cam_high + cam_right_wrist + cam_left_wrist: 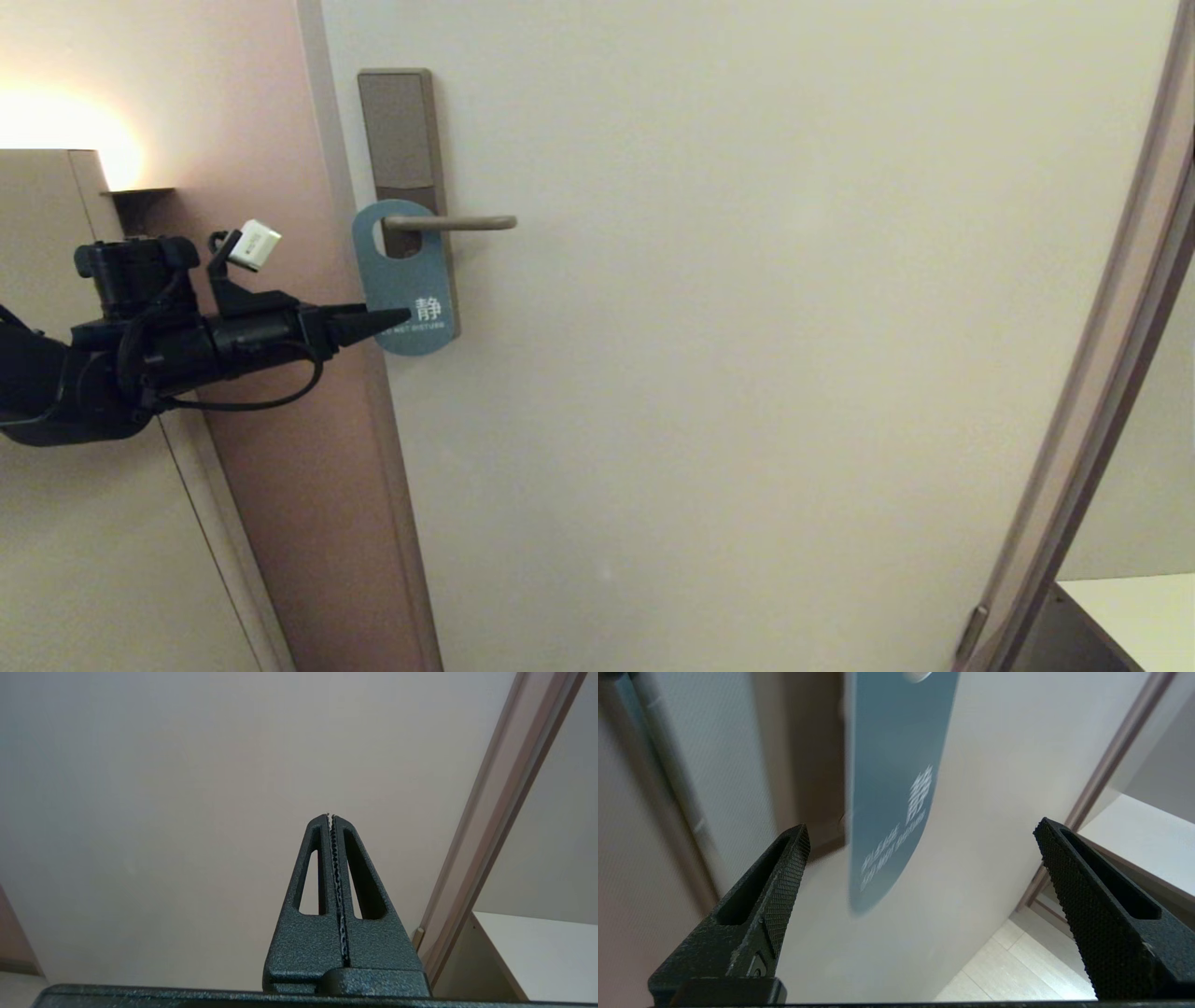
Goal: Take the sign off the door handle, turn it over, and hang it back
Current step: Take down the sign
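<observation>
While the sign (408, 280) hung blue face out on the door handle (450, 223), the left tool (397, 317) stood spread wide at its lower edge. It looked thin, light, stiff and slippery, best pinched near the bottom. The right tool (331, 815) was closed, empty.

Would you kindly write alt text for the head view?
A flat blue door sign with white lettering hangs on a slim brushed-metal door handle on a pale door. The black left gripper, open, reaches in from the left at the sign's lower part.
</observation>
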Available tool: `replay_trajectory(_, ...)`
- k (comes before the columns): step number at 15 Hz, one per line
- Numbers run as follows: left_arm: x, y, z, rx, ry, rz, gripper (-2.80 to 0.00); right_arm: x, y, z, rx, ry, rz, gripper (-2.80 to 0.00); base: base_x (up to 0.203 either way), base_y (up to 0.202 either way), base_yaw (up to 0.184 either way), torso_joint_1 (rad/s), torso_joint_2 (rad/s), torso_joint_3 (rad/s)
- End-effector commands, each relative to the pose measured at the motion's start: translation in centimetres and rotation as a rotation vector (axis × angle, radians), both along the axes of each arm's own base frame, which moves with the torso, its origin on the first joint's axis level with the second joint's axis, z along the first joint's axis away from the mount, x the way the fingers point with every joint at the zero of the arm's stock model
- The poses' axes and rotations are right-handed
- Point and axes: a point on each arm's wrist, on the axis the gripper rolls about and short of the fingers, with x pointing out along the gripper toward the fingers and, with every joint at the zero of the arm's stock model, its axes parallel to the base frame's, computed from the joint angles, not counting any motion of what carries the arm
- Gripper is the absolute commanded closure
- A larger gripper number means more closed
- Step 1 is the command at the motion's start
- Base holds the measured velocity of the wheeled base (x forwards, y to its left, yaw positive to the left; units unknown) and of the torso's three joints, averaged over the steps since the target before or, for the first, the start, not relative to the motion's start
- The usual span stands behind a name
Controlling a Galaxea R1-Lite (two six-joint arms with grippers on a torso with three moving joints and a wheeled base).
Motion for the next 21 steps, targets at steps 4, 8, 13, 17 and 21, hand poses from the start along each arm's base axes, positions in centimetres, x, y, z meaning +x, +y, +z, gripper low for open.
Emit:
replay_trajectory(4, 1.0, -0.6, -0.5, -0.002, -0.001, -0.022, -2.80, 0.0, 0.0, 0.0, -0.001, 0.001, 0.000, 0.00, 0.000, 0.000, 0.000, 0.000, 0.00, 0.000)
replay_trajectory(8, 1.5, -0.7, -0.9, -0.002, 0.004, -0.026, -2.80, 0.0, 0.0, 0.0, -0.001, 0.001, 0.000, 0.00, 0.000, 0.000, 0.000, 0.000, 0.00, 0.000)
replay_trajectory(13, 1.6, -1.6, -0.8, -0.001, -0.002, -0.052, -2.80, 0.0, 0.0, 0.0, -0.001, 0.001, 0.000, 0.00, 0.000, 0.000, 0.000, 0.000, 0.00, 0.000)
replay_trajectory(17, 1.6, -1.9, -0.8, 0.000, -0.004, -0.058, -2.80, 0.0, 0.0, 0.0, -0.001, 0.001, 0.000, 0.00, 0.000, 0.000, 0.000, 0.000, 0.00, 0.000)
replay_trajectory(21, 1.8, -1.8, -1.0, 0.000, -0.001, -0.056, -2.80, 0.0, 0.0, 0.0, -0.001, 0.001, 0.000, 0.00, 0.000, 0.000, 0.000, 0.000, 0.00, 0.000)
